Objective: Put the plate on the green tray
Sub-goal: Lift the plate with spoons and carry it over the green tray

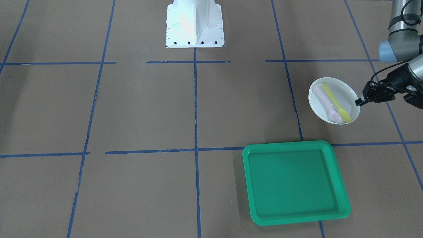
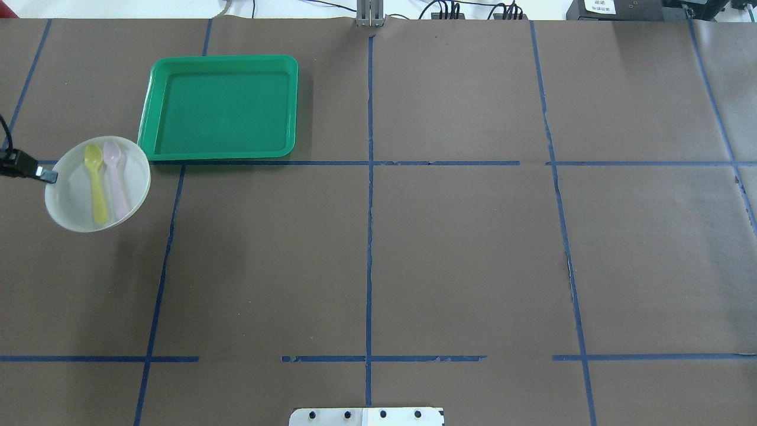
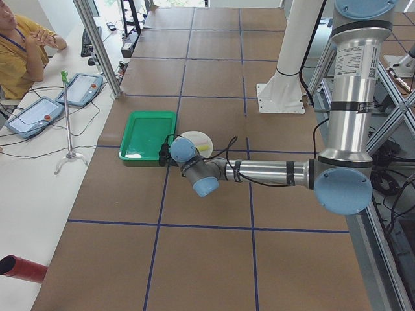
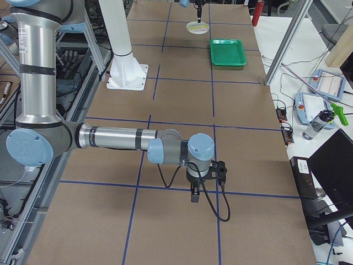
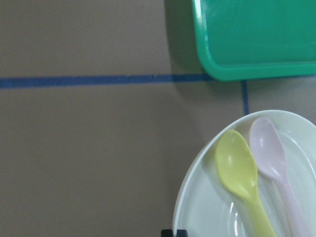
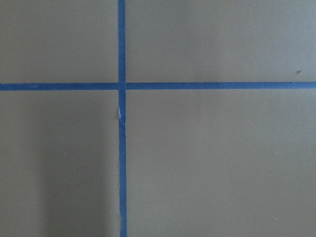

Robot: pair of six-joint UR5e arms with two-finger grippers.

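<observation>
Left pincer (image 1: 359, 101) clamped on plate (image 1: 345, 94) rim, yellow spoon (image 1: 335, 100) and pink spoon (image 1: 325, 103) inside, green tray (image 1: 294, 180) near

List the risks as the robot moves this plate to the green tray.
1. The left gripper pinches only one edge of the plate, so it may tilt or slip.
2. The yellow spoon and pink spoon lie loose on it and could slide off.
3. The plate could catch the green tray on its raised lip.

Left end effector (image 1: 359, 101) pinched shut

white plate (image 2: 71, 198), green tray (image 2: 219, 106), yellow spoon (image 2: 98, 190)
</observation>
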